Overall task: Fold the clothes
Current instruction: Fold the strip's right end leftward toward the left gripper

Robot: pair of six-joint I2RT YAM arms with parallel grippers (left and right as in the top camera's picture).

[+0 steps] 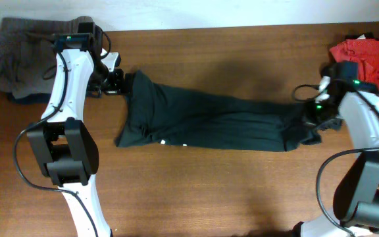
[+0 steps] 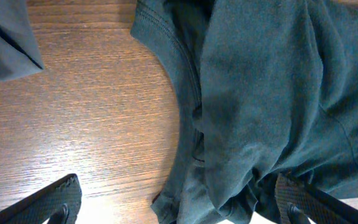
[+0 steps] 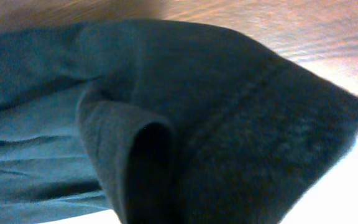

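black t-shirt [image 1: 209, 122] flat on table [image 1: 209, 194]

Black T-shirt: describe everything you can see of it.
The black T-shirt is soft, wrinkled knit, pulled into a long band lying left to right on the wooden table. A curved stitched edge shows in the left wrist view; two white flecks sit near its lower edge. No lettering shows. Its left end bunches on the table below the open fingers of the left gripper; its crumpled right end meets the right gripper, whose grip is hidden.
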